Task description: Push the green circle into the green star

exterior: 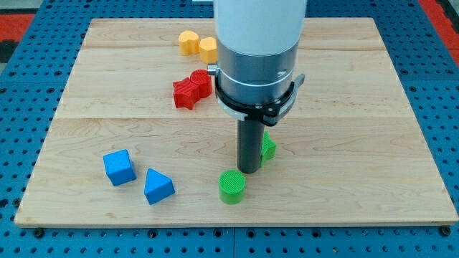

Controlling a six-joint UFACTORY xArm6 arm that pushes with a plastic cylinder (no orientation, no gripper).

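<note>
The green circle (pixel 232 186) lies low on the wooden board, just left of centre. The green star (pixel 267 147) sits up and to the right of it, mostly hidden behind my dark rod; only its right part shows. My tip (pixel 248 170) rests on the board between the two, just above and right of the circle and against the star's left side. A small gap shows between the circle and the star.
Two red blocks (pixel 191 89) sit touching at the upper middle. Two yellow blocks (pixel 198 45) sit near the view's top edge. A blue cube (pixel 119 167) and a blue triangle (pixel 158 186) lie at lower left. The arm's white and grey body (pixel 258 50) covers the upper centre.
</note>
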